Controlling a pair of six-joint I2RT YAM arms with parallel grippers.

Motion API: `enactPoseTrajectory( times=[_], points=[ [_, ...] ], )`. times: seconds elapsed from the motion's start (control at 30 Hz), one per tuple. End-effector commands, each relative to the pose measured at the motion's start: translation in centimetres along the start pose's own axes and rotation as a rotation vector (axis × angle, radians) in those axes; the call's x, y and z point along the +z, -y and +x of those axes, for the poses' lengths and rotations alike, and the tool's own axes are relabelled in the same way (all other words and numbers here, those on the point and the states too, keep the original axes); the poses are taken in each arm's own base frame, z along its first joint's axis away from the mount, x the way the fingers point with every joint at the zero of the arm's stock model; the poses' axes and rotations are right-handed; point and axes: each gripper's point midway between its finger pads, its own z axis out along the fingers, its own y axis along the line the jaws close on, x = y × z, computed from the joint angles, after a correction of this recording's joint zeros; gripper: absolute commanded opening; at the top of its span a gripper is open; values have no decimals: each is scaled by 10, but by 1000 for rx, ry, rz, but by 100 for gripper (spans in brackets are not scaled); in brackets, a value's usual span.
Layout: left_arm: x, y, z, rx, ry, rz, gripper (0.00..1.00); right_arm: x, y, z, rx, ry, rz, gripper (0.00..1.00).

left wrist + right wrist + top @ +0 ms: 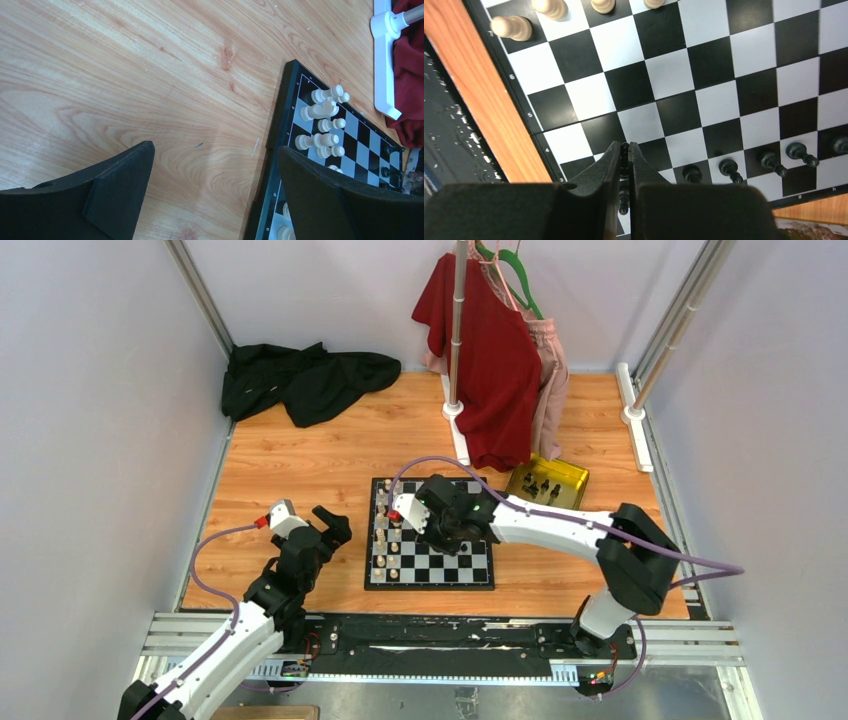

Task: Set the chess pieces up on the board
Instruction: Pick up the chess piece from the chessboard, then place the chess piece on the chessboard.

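A black piece [624,172] is being pinched by the right jaws, the left jaws being held spread; gentle lowering is seemingly being called for at 9 o'clock of the black row [729,170].

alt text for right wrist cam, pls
The right gripper is closed on a small black piece, low over the board near its edge. Other black pieces stand in a row alongside it, and cream pieces stand at the picture's top left.

Checkered black-and-white board [450,562] bears cream pieces [320,111] and black pieces [730,170].
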Motion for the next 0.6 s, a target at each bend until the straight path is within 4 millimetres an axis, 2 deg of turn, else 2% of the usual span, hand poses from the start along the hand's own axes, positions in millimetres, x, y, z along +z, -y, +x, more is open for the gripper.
enactPoseTrajectory(
  times=[0.0, 0.27, 0.57],
  points=[
    [0, 3, -10, -9, 32, 2, 100, -14, -8, -14, 34, 106, 12, 0],
    [-2, 4, -11, -6, 32, 12, 100, -33, -34, -16, 69, 272, 15, 0],
    [-1, 4, -10, 5, 27, 8, 99, -48, -56, 1, 107, 492, 72, 0]
  ],
)
